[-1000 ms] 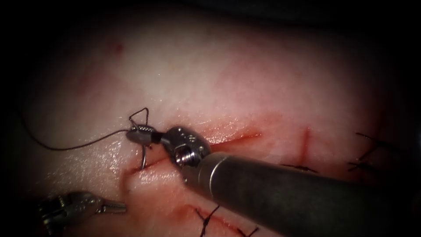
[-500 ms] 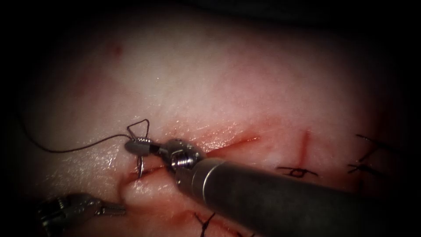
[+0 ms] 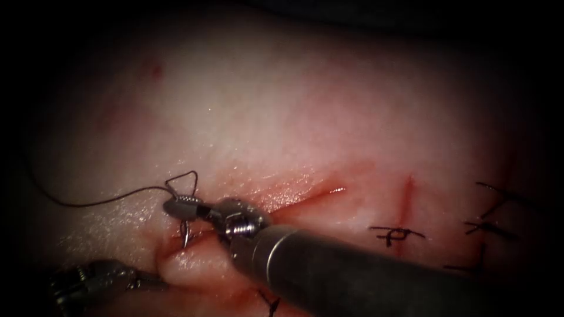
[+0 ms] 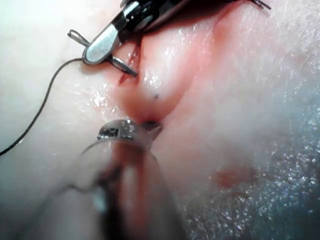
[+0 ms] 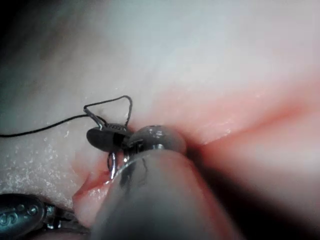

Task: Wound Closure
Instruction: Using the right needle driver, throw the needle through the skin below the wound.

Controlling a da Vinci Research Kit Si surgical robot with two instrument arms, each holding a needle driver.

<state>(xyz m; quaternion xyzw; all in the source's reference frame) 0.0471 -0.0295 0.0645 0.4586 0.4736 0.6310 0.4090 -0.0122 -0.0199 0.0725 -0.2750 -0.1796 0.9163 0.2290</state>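
Right tool (image 3: pixel 179 206) clamps needle (image 3: pixel 185 232) near its thread end, tip entering cut (image 3: pixel 305 196) at its left end; left tool (image 3: pixel 138 280) rests against tissue (image 3: pixel 194 267), likely steadying that edge.

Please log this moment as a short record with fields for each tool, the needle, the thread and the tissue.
right tool: jaws shut on the needle, near its thread end
left tool: jaws slightly parted, tips against the tissue below the cut's left end
needle: hangs below the right tool's jaws, tip down at the left end of the cut; depth in tissue cannot be told
thread: loops above the right tool's jaws, then trails left over the tissue
stitches: tied, right of the tools
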